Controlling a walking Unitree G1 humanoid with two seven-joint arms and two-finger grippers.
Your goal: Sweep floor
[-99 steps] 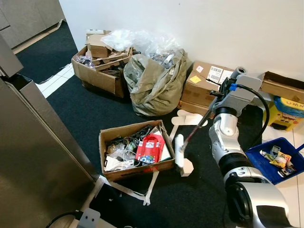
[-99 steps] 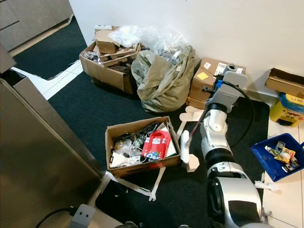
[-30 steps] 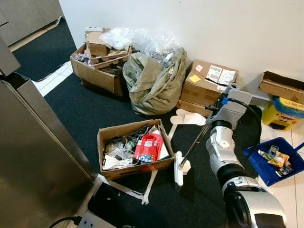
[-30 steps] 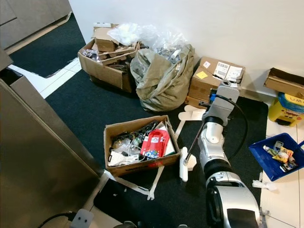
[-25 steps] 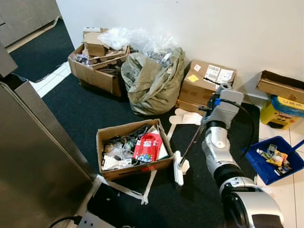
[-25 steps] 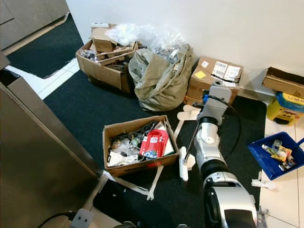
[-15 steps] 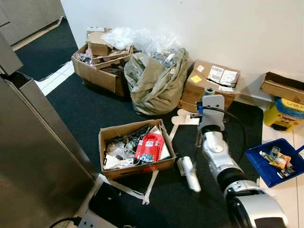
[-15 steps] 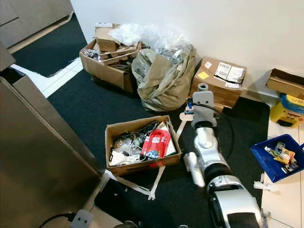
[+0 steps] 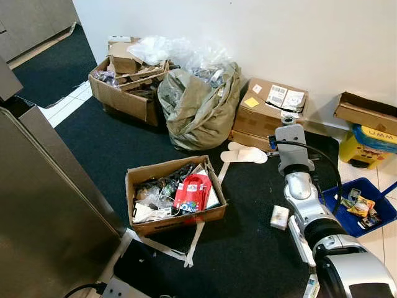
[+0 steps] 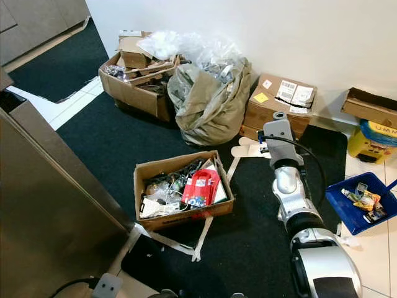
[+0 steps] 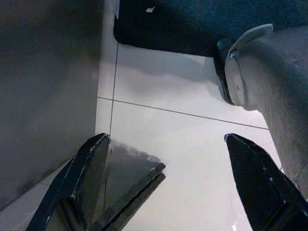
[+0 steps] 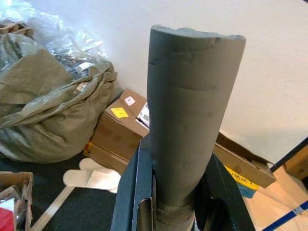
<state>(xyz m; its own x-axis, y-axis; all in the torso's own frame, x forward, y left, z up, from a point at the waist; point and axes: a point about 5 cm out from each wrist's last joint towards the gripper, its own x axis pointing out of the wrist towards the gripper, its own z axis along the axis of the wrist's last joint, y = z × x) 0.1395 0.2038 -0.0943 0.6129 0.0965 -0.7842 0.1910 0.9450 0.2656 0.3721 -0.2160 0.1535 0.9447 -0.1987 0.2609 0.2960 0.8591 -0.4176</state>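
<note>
**Mid-sweep, broom in my right gripper**

My right gripper (image 12: 175,202) is clamped on the broom handle (image 12: 190,106), its grey foam grip standing up between the fingers, so I can drag the head (image 9: 302,239) across the carpet (image 9: 248,248) near its right edge. A small box (image 9: 280,217) lies loose just beside the head, likely what I'm pushing. My left gripper (image 11: 168,187) hangs spread wide and empty over tile (image 11: 183,144).

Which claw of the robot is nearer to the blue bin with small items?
The right. The right claw, shut on a grey foam handle, is extended just beside the blue bin. The left claw hangs open over white tiles near the robot's foot.
</note>
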